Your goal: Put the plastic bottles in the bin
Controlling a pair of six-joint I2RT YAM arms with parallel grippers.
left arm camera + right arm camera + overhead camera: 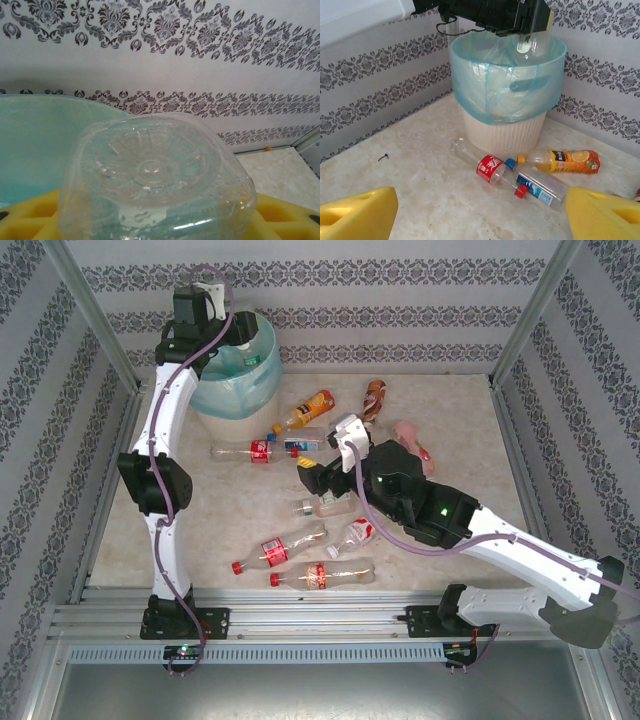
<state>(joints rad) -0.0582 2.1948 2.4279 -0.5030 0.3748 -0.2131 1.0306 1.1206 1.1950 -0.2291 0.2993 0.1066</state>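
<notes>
The bin [240, 398] stands at the back left, cream with a teal liner [500, 95]. My left gripper [222, 340] hangs over it, letting go of a clear bottle [155, 175] whose base faces the wrist camera; the bottle [532, 46] dangles above the rim. My right gripper [481, 200] is open and empty, high over the table [312, 480]. Ahead of it lie a red-labelled clear bottle [487, 167], a blue-labelled bottle [540, 185] and an orange bottle [565, 161] beside the bin's foot.
More bottles lie about: a brown one [375, 400], a pink one [412, 445], a clear one [320, 506] under the right arm, and three red-labelled ones [280, 550] [355, 535] [320, 576] near the front. Patterned walls enclose the table.
</notes>
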